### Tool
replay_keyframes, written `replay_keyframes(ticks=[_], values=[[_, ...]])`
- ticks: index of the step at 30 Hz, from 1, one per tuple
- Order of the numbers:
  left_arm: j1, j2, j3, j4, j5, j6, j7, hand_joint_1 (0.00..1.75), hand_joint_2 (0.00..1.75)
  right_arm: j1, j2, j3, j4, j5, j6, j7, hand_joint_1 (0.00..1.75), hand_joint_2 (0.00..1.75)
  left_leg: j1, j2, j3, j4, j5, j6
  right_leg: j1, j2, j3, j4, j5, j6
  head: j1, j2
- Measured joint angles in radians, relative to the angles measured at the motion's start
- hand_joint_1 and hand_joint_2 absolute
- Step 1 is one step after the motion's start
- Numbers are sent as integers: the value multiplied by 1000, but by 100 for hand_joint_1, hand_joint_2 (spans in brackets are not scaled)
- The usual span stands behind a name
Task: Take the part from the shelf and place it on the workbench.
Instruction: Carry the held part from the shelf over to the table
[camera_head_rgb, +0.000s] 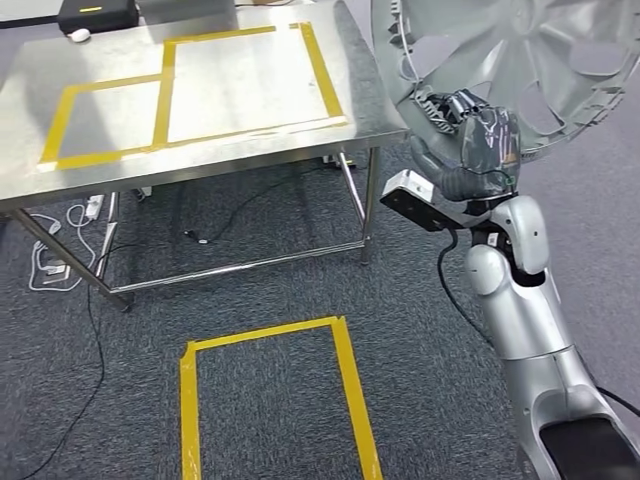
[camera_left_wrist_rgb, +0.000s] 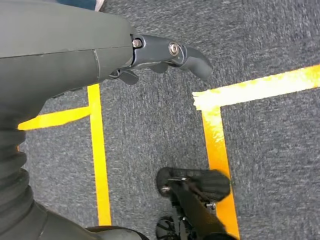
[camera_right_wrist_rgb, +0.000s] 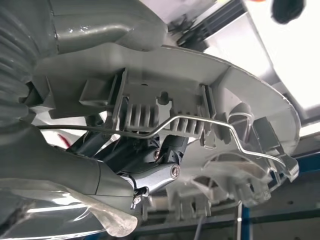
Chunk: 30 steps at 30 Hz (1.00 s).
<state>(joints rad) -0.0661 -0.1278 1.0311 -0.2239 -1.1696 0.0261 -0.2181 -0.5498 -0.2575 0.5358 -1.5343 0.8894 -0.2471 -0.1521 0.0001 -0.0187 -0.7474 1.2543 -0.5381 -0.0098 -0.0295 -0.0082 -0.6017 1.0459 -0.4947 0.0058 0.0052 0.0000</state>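
Note:
A large round grey plastic part with fan-like ribs hangs in the air at the upper right, beyond the right end of the metal workbench. My right hand grips its lower rim. Up close the part shows clips, ribs and a bent wire, with my right hand's fingers clamped under its edge. My left hand hangs over the carpet, fingers loosely extended and holding nothing. Yellow tape marks two rectangles on the workbench top.
A black box and a white mouse sit at the workbench's far left corner. Cables lie on the carpet under it. A yellow tape rectangle marks the floor in front of me.

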Motion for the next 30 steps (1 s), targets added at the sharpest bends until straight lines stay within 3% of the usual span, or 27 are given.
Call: replay_keyframes(ticks=[2, 3, 4, 6, 8, 10, 11, 13, 15, 17, 18, 19, 21, 22, 23, 27, 28, 30], values=[[0, 0, -5, 0, -9, 2, 1, 0, 175, 0, 0, 0, 0, 1, 2, 0, 175, 175, 3, 9, -36, 68, -11, 0, 3, -25, 6, 0, -6, -2, 0, 0], [1, 1, -7, 0, -11, 3, 1, 0, 175, 0, 0, 1, 0, 2, 3, 0, 175, 175, 2, 11, -27, 49, 10, 4, 5, -38, 11, 0, -10, -1, -1, 0], [1, 2, -8, 0, -12, 3, 1, 0, 175, 0, 0, 2, -1, 2, 4, 0, 175, 175, 0, 16, -1, -5, 45, 10, 7, -51, 18, 0, -15, -1, -1, 0], [1, 5, -11, 0, -13, 4, 1, 0, 175, -1, 0, 2, -2, 2, 5, 0, 175, 175, -14, 58, 64, -136, 99, 29, 12, -76, 30, -2, -24, 3, 0, 0], [-1, 8, -14, 0, -13, 6, 0, 0, 175, -2, 0, 2, -2, 2, 4, 0, 175, 175, -30, 91, 93, -202, 108, 42, 17, -101, 36, -6, -31, 9, 0, 0], [1, 9, -16, 0, -13, 8, 0, 0, 175, -3, 0, 3, -3, 2, 4, 0, 175, 175, -33, 79, 94, -213, 105, 47, 20, -125, 43, -14, -34, 18, 0, 0], [4, 10, -16, 0, -14, 9, -1, 0, 175, -4, 0, 4, -4, 3, 4, 0, 175, 175, -31, 67, 98, -221, 108, 49, 20, -122, 46, -16, -38, 23, 1, 0], [5, 10, -17, 0, -18, 11, -2, 0, 175, -4, 0, 5, -6, 2, 2, 4, 175, 175, -22, 47, 108, -236, 113, 56, 16, -71, 31, 17, -61, 30, 4, 0], [1, 9, -20, 0, -23, 15, -6, 0, 175, 0, 0, 5, -7, -6, -2, 4, 175, 175, -17, 28, 113, -241, 113, 62, 11, -9, -34, 131, -110, 34, 13, 0], [-1, 6, -24, 0, -28, 16, -13, 0, 175, 11, -1, 6, -7, -20, -6, -2, 175, 175, -17, 9, 116, -240, 109, 65, 11, 6, -109, 245, -138, 38, 17, 0], [0, 5, -25, 0, -30, 15, -17, 0, 175, 17, 0, 6, -7, -25, -8, -5, 175, 175, -16, 2, 119, -238, 105, 65, 11, 8, -127, 257, -122, 39, 17, 0], [1, 4, -26, 0, -32, 14, -20, 0, 175, 21, 0, 7, -7, -27, -8, -6, 175, 175, -16, -5, 122, -235, 100, 64, 11, 8, -125, 228, -86, 39, 18, 0], [1, 3, -29, 0, -33, 12, -24, 0, 175, 24, 0, 7, -7, -31, -8, -6, 175, 175, -15, -15, 130, -226, 88, 57, 10, 9, -79, 101, -2, 39, 17, 0], [1, 3, -30, 0, -34, 11, -25, 0, 175, 24, 0, 7, -8, -32, -9, -6, 175, 175, -16, -18, 130, -220, 82, 53, 10, 10, -53, 44, 20, 37, 17, 0], [1, 4, -32, 0, -34, 11, -26, 0, 175, 25, 0, 7, -8, -33, -9, -7, 175, 175, -17, -20, 129, -216, 79, 48, 12, 12, -35, 10, 26, 33, 17, 0], [5, 7, -33, 1, -29, 9, -45, 0, 175, 26, 0, 6, -14, -33, -10, -10, 175, 175, -19, -18, 124, -208, 68, 34, 9, 12, -19, -7, 17, 15, 16, 0], [4, 8, -33, 1, -26, 11, -52, 0, 175, 26, 0, 6, -16, -34, -10, -11, 175, 175, -18, -14, 117, -188, 56, 28, 6, 10, -15, -11, 15, 10, 12, 0], [3, 10, -33, 2, -22, 14, -63, 0, 175, 25, 0, 5, -20, -34, -10, -13, 175, 175, -13, -3, 74, -92, 9, 12, 3, 6, -5, -15, 10, 0, 5, 0]])
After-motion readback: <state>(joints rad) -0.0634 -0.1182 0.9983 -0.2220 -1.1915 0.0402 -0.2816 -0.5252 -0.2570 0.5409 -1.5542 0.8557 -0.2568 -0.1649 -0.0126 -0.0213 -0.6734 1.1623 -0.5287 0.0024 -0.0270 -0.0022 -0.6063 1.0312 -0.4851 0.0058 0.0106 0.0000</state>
